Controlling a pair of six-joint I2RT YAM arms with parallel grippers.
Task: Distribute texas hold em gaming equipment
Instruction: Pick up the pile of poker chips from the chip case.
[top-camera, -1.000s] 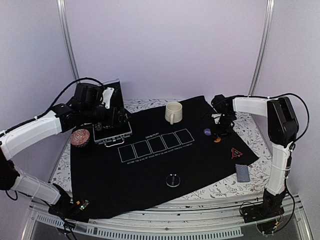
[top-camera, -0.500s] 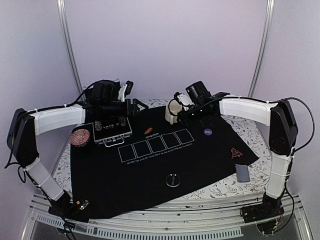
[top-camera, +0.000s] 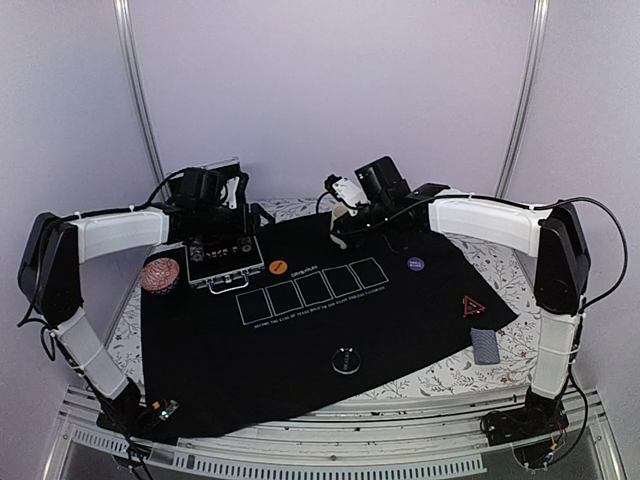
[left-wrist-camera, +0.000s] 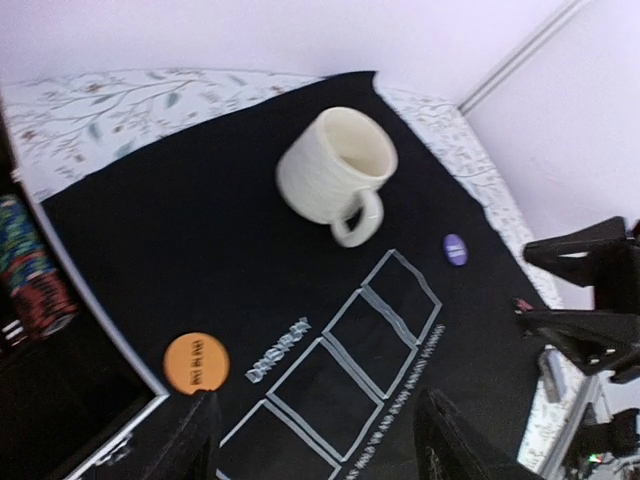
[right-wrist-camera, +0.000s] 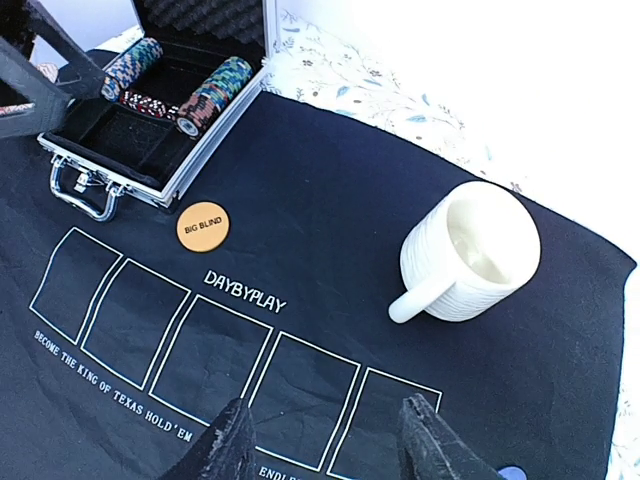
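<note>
The orange disc (top-camera: 279, 267) marked BIG BLIND (right-wrist-camera: 203, 227) lies on the black mat just right of the open metal case (top-camera: 225, 262). Rows of striped poker chips (right-wrist-camera: 205, 95) sit in the case. A purple disc (top-camera: 415, 264), a red-edged triangle (top-camera: 472, 305) and a dark disc (top-camera: 346, 360) lie on the mat, a grey-backed card stack on the floral cloth beside it. My left gripper (left-wrist-camera: 320, 440) hovers open beside the case, holding nothing. Above the mat near the mug, my right gripper (right-wrist-camera: 330, 440) is open and empty too.
A cream mug (right-wrist-camera: 470, 250) stands at the back of the mat, mostly hidden under my right arm in the top view. A round reddish-brown thing (top-camera: 160, 273) sits left of the case. Five printed card outlines (top-camera: 312, 288) cross the mat's middle.
The orange disc went from the right side of the mat to beside the case. My right gripper swung left from that side to the mug. My left gripper's jaws narrowed a little.
</note>
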